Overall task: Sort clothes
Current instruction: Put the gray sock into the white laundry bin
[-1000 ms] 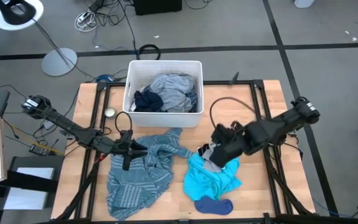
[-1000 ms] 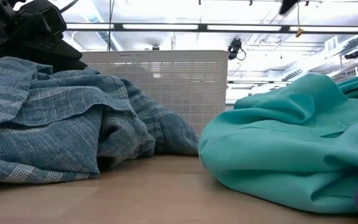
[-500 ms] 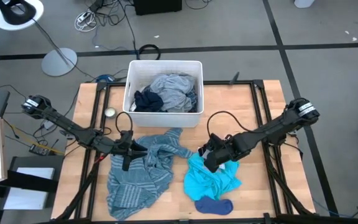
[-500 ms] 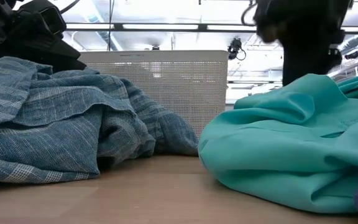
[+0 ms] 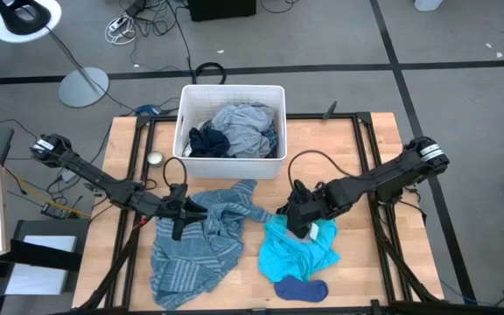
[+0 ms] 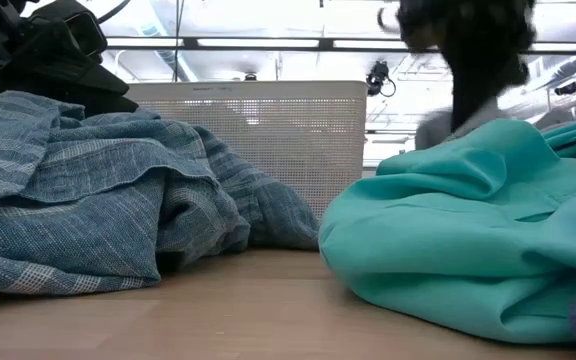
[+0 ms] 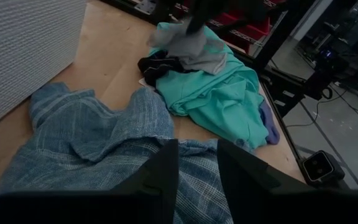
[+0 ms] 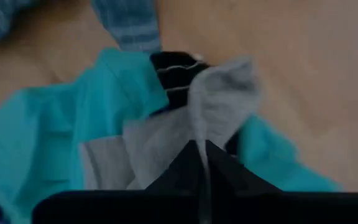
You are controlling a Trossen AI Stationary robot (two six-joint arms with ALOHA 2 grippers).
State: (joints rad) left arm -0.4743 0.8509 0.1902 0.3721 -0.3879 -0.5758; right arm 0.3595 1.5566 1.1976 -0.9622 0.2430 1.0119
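Grey shirt [image 8: 219, 99]: a pale grey piece lying on the teal garment, right of centre in the high view; a fold of it is pulled up into a peak.
Right gripper [image 5: 300, 219]: low over the teal pile at centre right of the high view, its fingers pinched together on that grey fold.
Teal garment [image 5: 297, 254]: crumpled on the wood at lower centre right in the high view; it fills the right half of the low view.
Dark striped piece [image 8: 178, 70]: black-navy with thin white stripes, tucked between the grey shirt and the teal garment.
Blue sock [image 5: 301, 288]: flat on the table, touching the lower edge of the teal garment.
Striped blue-grey top [image 5: 201, 236]: spread in loose folds at lower centre left of the high view.
Left gripper [image 5: 180, 211]: held above the upper left edge of the striped top, jaws apart with cloth showing between the fingers; whether it grips is unclear.
Bin [image 5: 185, 105]: white plastic, upper centre of the high view, at the table's far edge; it holds a grey garment [image 5: 245, 124] and a dark blue one [image 5: 206, 142].
Table [image 5: 361, 166]: light wood with a black frame.
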